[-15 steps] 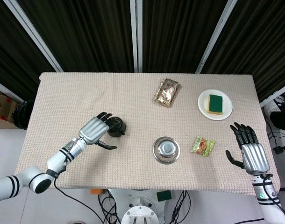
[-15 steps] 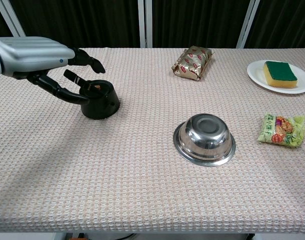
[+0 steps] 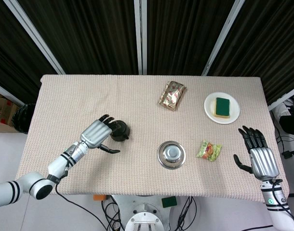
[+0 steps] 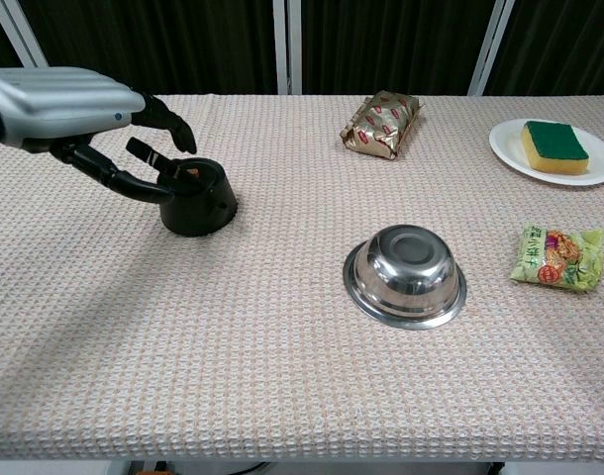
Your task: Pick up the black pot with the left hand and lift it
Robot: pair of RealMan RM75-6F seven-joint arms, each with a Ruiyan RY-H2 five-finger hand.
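The small black pot stands upright on the woven cloth, left of the table's middle. My left hand hovers just to its left, open, its dark fingers curving down over the pot's near rim and its thumb low beside the pot's wall. I cannot tell whether the fingers touch the pot. My right hand hovers open near the table's right front corner, fingers spread, holding nothing; only the head view shows it.
An upturned steel bowl sits in the middle front. A green snack packet lies to its right. A gold foil packet lies at the back. A white plate with a green-and-yellow sponge stands at the back right.
The left hand's fingers have curled down a little toward the pot's rim. The pot and the right hand have not moved.
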